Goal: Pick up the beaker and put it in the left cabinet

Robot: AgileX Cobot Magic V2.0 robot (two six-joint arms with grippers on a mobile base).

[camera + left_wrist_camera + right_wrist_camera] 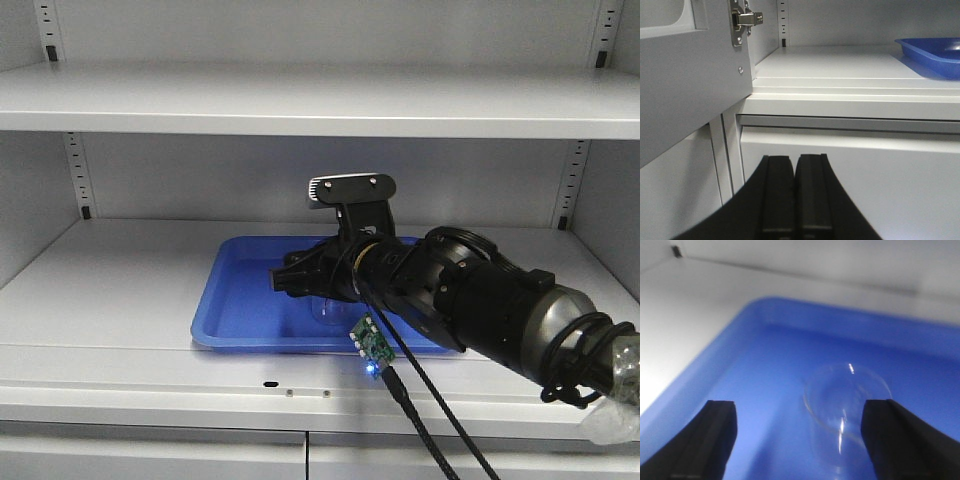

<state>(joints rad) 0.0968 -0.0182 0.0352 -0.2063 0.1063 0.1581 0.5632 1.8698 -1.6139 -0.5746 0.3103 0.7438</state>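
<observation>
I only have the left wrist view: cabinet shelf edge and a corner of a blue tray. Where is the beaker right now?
Observer: The beaker stands in the blue tray, beyond the open fingers of the right gripper.
Operator: Is it gripped?
Observer: No, in the right wrist view both fingers stand clear of the glass.
Operator: And my left gripper?
Observer: The left gripper is shut, below the left cabinet's shelf.

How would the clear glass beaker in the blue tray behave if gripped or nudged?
The clear glass beaker looks smooth, so probably slippery and fragile. Its round wall could roll if tipped. Inside the blue plastic tray, the raised rim should stop a slide.
</observation>
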